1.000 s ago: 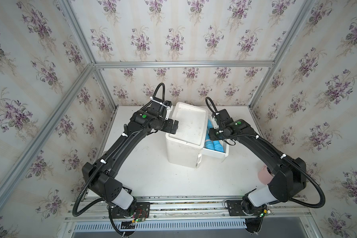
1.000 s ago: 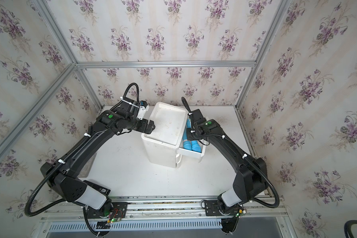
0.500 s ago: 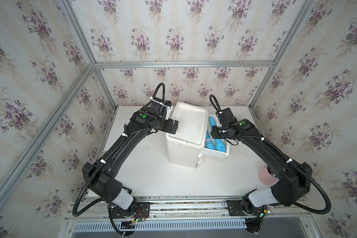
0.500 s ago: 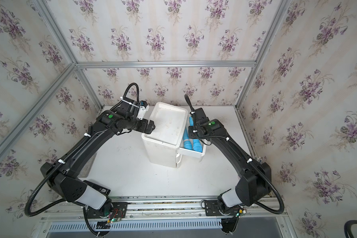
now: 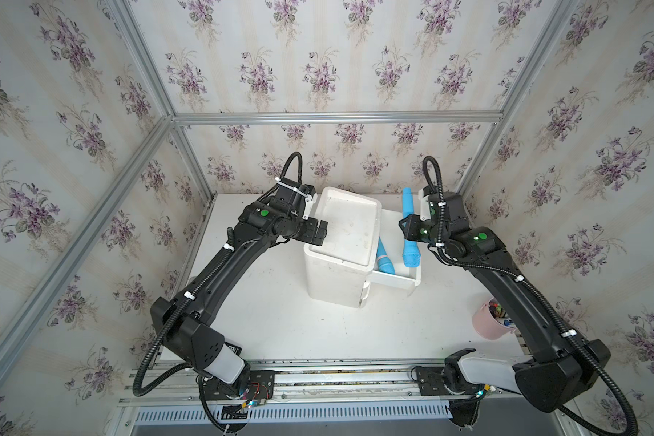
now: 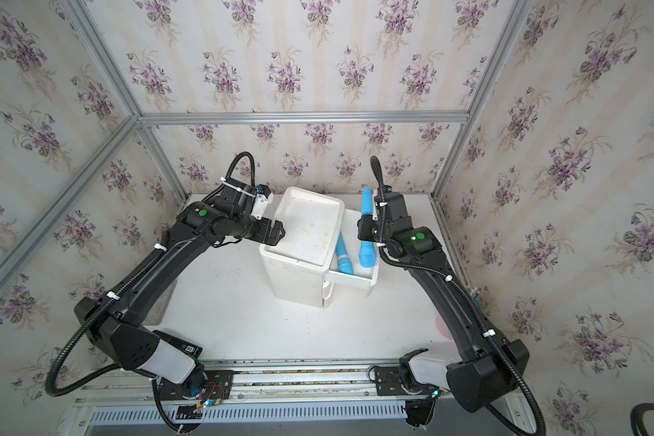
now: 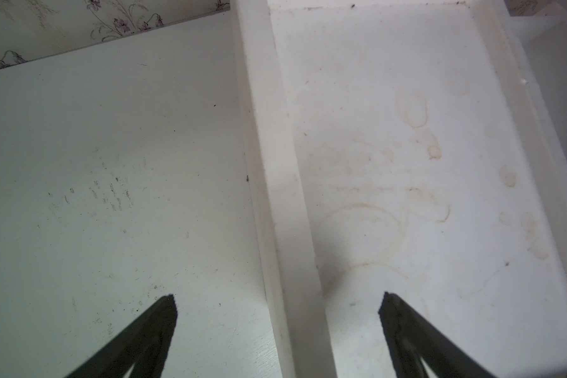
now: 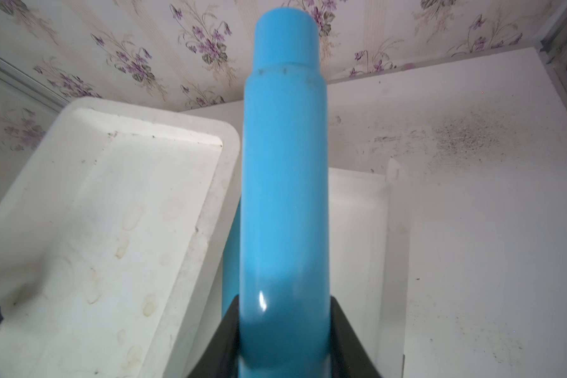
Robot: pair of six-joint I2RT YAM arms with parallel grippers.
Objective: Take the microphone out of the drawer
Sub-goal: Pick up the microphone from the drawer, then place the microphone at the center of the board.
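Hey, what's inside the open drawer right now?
One blue microphone lies in the drawer, its handle end hidden under the cabinet. The right claw holds a second microphone above, covering part of the floor; the back is hidden.

Left arm [image 5: 242,249]: matte black shell, white segment near base, lower left.
Right arm [image 5: 514,296]: same black shell, white segment, lower right.
Hoses [image 5: 150,351]: black, corrugated, white zip ties [image 5: 188,296].
Green dots [image 5: 264,213]: one per forearm.
Left gripper [image 7: 278,296]: black tapered fingers [image 7: 138,333].
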